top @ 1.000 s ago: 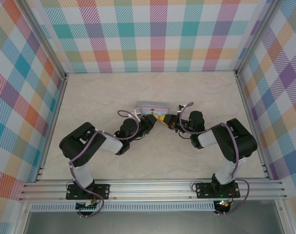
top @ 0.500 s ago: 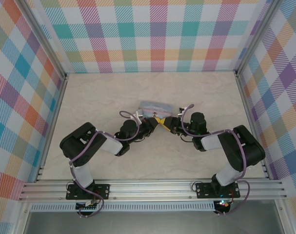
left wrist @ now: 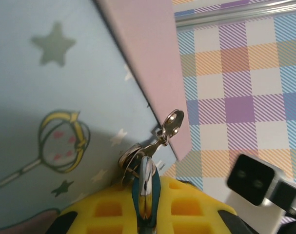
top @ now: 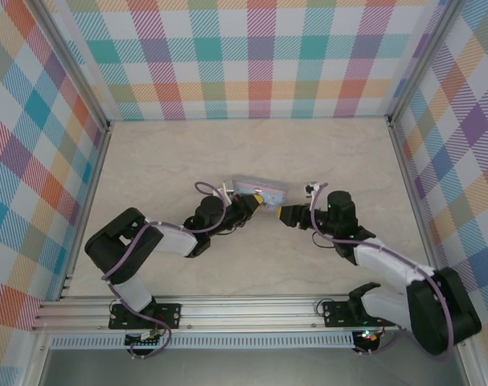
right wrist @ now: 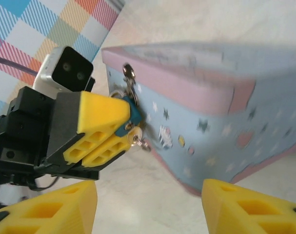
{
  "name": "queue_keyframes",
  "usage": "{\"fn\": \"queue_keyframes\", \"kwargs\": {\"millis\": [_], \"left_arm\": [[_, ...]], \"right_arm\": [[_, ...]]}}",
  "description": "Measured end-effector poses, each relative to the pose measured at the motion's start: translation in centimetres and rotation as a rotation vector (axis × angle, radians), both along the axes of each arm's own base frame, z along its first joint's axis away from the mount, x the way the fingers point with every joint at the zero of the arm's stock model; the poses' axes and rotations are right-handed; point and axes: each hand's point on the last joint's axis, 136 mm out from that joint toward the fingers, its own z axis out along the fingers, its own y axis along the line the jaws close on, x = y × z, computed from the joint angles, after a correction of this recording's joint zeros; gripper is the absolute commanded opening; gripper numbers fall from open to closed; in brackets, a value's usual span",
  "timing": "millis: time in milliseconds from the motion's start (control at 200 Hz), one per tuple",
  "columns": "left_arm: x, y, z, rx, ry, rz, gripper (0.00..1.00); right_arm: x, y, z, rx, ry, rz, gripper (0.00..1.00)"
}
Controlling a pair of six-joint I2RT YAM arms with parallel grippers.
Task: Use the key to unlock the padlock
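Right wrist view: the left gripper (right wrist: 125, 125) is clamping its yellow fingers on the small teal-bodied padlock (right wrist: 133, 115) with a silvery shackle, which is hanging at the clasp of the pale blue, star-printed tin box (right wrist: 211, 112). The tiny silvery key (right wrist: 136, 137) is apparently sitting in the lock's underside. The right gripper (right wrist: 148, 190) is standing nearby, fingers apart and empty. Insertion is judged done; shackle release cannot be confirmed.

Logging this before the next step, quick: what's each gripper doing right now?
Left gripper: closed on the padlock.
Right gripper: open, holding nothing.
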Motion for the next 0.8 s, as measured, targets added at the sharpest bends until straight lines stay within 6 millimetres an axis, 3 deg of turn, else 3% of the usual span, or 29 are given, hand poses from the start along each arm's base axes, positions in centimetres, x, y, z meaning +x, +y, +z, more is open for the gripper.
{"fn": "queue_keyframes", "kwargs": {"millis": [115,375,535,655,805], "left_arm": [[0.0,0.3,0.0,0.005,0.018,0.003,0.00],[-0.3,0.3,0.1,-0.006,0.054,-0.006,0.00],[-0.3,0.2,0.0,-0.011,0.076,-0.010,0.00],[-0.4,0.1,0.0,-0.019,0.089,-0.013,0.00],[-0.5,0.1,0.0,-0.024,0.098,-0.018,0.00]], "right_arm": [[-0.7,-0.5,1.2,-0.102,-0.198,0.005,0.63],[-2.3,1.4,1.5,-0.375,-0.588,0.143,0.59],[-1.9,1.9,-0.6,-0.575,-0.714,0.206,0.51],[-1.2,2.2,-2.4,-0.704,-0.756,0.243,0.51],[-0.3,2.8,-2.8,-0.790,-0.824,0.258,0.51]]}}
